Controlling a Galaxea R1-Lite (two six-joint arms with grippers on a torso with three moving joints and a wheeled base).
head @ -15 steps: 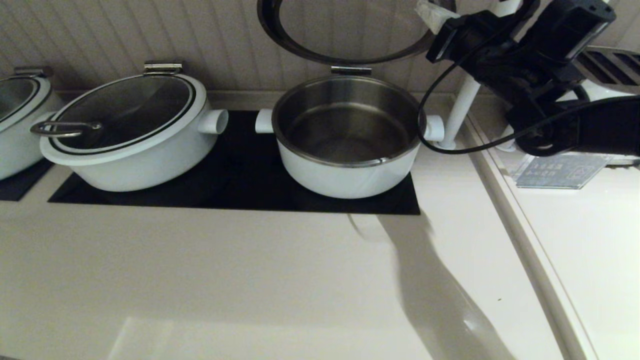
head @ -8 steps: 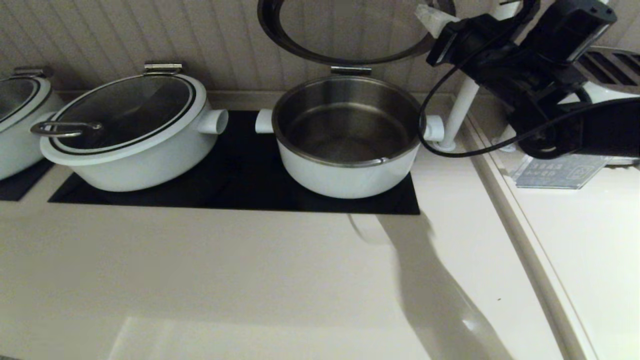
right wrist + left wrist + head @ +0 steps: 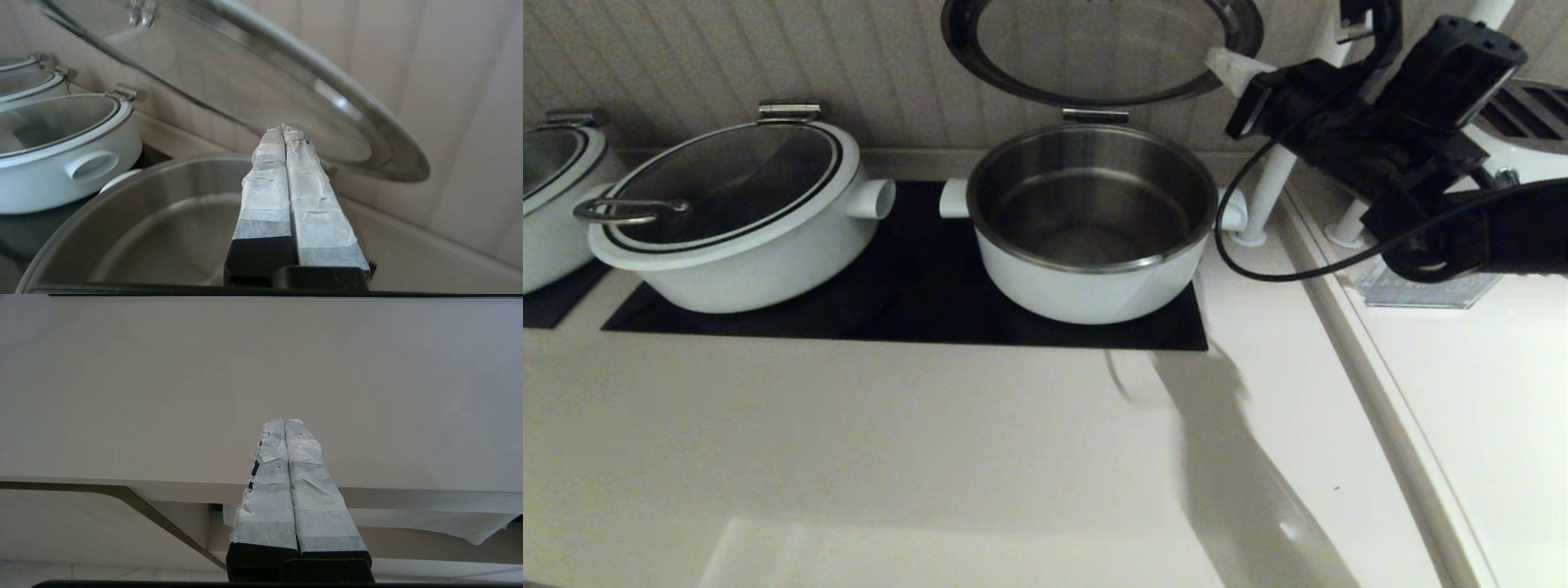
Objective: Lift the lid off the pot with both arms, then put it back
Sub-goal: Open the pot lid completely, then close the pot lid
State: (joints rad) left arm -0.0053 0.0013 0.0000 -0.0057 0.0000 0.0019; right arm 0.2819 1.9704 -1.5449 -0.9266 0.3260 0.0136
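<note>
The pot (image 3: 1086,286) stands open on the black hob, its steel inside bare and a stubby white handle on each side. The lid (image 3: 1098,45) stands tilted up on its steel hinge (image 3: 1094,115) against the back wall; its bar handle is not visible. My right gripper (image 3: 1217,61) is shut and empty, its tip just beside the lid's lower right rim, above the pot's right side. In the right wrist view the shut fingers (image 3: 284,128) point at the lid's underside (image 3: 245,81) over the pot (image 3: 163,212). My left gripper (image 3: 284,421) is shut, parked over the counter's front edge, out of the head view.
A wider white pot with a loop-handled lid (image 3: 727,212) sits left on the black hob (image 3: 915,302); another pot (image 3: 547,204) stands at far left. White posts (image 3: 1270,188) and a raised counter ridge (image 3: 1347,343) lie right of the pot. A clear plaque (image 3: 1421,290) lies under my right arm.
My right gripper has dropped a little and come off the lid's right rim, which now shows uncovered. The lid stays up and the pot has not moved.
</note>
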